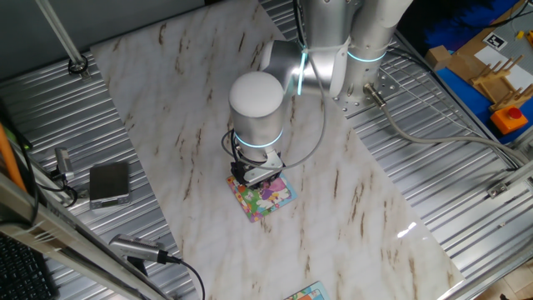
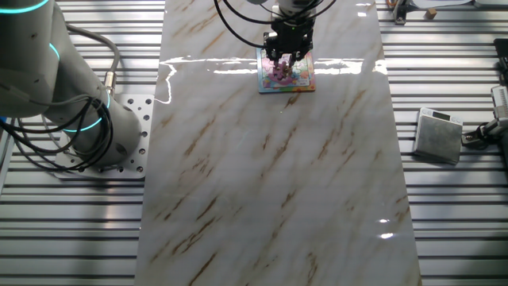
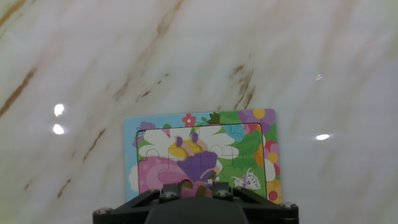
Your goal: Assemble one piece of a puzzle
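Fingers (image 3: 196, 190) sit low over the puzzle (image 3: 205, 155), hiding the piece; their state unclear.

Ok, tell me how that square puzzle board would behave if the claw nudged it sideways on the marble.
The puzzle board lies flat and looks thin, so it is probably light and would slide rather than tip. The marble tabletop is glossy with glare spots, so it likely offers little grip. The claw sits over the board's middle, and the seams between pieces suggest a push might loosen them.
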`<state>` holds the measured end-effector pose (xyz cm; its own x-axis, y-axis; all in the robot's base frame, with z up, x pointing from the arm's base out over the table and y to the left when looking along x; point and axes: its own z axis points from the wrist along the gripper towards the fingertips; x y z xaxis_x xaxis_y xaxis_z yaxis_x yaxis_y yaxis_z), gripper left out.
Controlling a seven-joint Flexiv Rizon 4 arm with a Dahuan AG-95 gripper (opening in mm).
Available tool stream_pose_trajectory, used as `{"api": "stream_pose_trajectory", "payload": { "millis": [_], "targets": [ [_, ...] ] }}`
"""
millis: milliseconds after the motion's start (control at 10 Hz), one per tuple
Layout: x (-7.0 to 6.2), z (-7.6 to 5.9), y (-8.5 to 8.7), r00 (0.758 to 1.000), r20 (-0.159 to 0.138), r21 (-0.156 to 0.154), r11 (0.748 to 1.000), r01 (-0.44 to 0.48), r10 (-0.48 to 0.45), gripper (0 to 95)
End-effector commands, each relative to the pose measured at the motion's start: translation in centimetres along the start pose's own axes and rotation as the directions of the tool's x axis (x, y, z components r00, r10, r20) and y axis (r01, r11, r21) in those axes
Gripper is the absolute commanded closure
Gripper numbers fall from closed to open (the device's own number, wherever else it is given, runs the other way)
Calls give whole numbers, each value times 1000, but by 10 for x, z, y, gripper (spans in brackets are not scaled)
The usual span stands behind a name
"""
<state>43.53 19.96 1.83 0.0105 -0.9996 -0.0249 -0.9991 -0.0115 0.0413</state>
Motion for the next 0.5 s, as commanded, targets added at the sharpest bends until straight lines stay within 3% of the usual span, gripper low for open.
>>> {"api": "stream_pose_trajectory", "payload": {
  "millis": [100,500],
  "targets": [
    [0,0,0,1000,3,-1,1000,15,-15,950],
    [0,0,0,998,10,0,998,64,-64,950]
  ]
}}
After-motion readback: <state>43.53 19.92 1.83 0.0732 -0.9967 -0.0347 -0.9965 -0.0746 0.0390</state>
